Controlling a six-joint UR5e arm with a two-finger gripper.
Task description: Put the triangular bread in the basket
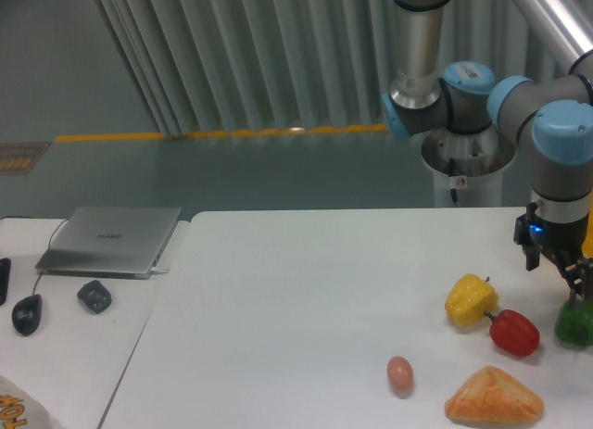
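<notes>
The triangular bread (494, 397) is a golden-orange wedge lying on the white table near the front right edge. My gripper (558, 266) hangs at the far right, well behind the bread and high above a green pepper (575, 323). Its fingers stand apart and hold nothing. A thin bright yellow strip at the right frame edge (589, 227) may be the basket; the rest of it is out of view.
A yellow bell pepper (471, 299) and a red pepper (514, 332) lie between the gripper and the bread. A small pinkish egg (399, 372) lies left of the bread. A laptop (111, 239), a mouse (27, 312) and a dark object (94, 296) are on the left table.
</notes>
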